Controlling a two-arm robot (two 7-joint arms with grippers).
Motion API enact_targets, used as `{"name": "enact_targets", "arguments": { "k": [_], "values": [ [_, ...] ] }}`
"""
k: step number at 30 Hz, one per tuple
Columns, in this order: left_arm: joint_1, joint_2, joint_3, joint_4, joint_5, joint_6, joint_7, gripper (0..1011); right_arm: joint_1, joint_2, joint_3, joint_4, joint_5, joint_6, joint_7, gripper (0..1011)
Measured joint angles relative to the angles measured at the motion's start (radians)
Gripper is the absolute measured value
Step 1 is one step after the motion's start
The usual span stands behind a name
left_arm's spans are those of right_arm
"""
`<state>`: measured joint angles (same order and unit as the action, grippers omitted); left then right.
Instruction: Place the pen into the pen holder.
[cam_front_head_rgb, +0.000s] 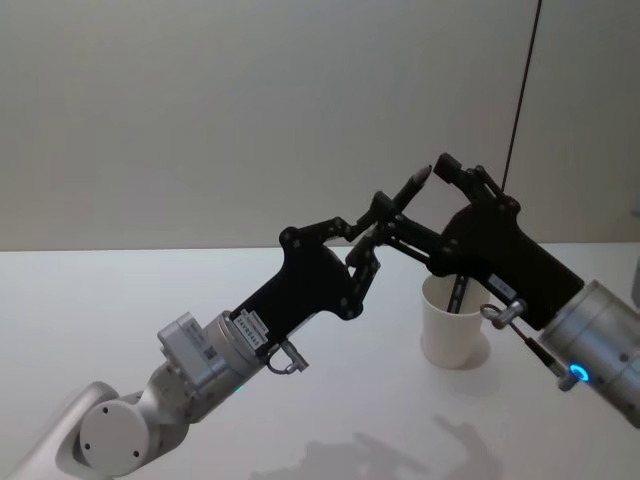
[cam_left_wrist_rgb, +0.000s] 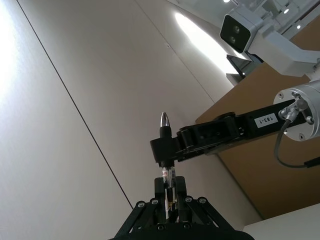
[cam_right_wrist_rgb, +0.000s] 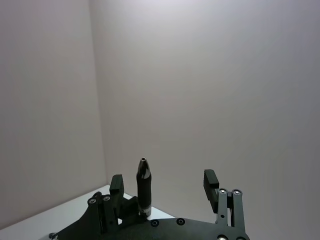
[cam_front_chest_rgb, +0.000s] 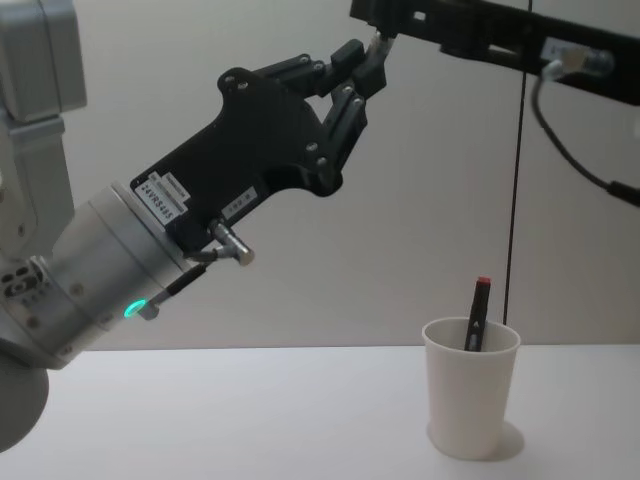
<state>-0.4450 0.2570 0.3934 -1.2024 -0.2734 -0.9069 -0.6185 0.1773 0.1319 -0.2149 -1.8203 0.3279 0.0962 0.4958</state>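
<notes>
Both arms were raised above the white surface (cam_front_head_rgb: 120, 300), meeting near the frame centre in the head view. The left claw (cam_front_head_rgb: 372, 232) was closed on the lower barrel of the pen (cam_front_head_rgb: 408, 190), which pointed up and to the right, its tip uppermost. In the left wrist view the pen (cam_left_wrist_rgb: 165, 150) stood upright between the left fingers, with one finger of the right claw (cam_left_wrist_rgb: 167, 149) crossing in front of its upper part. The right claw (cam_front_head_rgb: 420, 195) was spread wide around the pen; in the right wrist view the pen (cam_right_wrist_rgb: 144, 187) stood near one finger (cam_right_wrist_rgb: 117, 186) and the other finger (cam_right_wrist_rgb: 211, 182) stood well apart. The pen holder (cam_front_head_rgb: 455, 325), a white paper cup, stood upright on the surface at lower right, below the right arm; in the chest view it (cam_front_chest_rgb: 470, 400) contained another dark pen with a red end (cam_front_chest_rgb: 476, 315), leaning.
</notes>
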Motion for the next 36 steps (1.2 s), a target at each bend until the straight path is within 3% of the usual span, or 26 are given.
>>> {"name": "enact_targets", "arguments": {
  "k": [3,10,25,28,29,32,36],
  "values": [
    [0.0,0.0,0.0,0.0,0.0,0.0,0.0,129,0.006,-0.007,-0.008,0.003,-0.009,-0.001,-0.007,996],
    [0.0,0.0,0.0,0.0,0.0,0.0,0.0,129,0.014,-0.014,-0.019,0.005,-0.012,-0.001,-0.011,863],
    [0.0,0.0,0.0,0.0,0.0,0.0,0.0,129,0.021,-0.019,-0.029,0.005,-0.012,0.001,-0.013,328],
    [0.0,0.0,0.0,0.0,0.0,0.0,0.0,129,0.021,-0.02,-0.03,0.005,-0.012,0.001,-0.014,271],
    [0.0,0.0,0.0,0.0,0.0,0.0,0.0,129,0.022,-0.02,-0.03,0.005,-0.012,0.001,-0.014,203],
    [0.0,0.0,0.0,0.0,0.0,0.0,0.0,129,0.022,-0.02,-0.031,0.005,-0.011,0.001,-0.013,138],
    [0.0,0.0,0.0,0.0,0.0,0.0,0.0,129,0.022,-0.02,-0.032,0.005,-0.011,0.002,-0.013,126]
  ]
}}
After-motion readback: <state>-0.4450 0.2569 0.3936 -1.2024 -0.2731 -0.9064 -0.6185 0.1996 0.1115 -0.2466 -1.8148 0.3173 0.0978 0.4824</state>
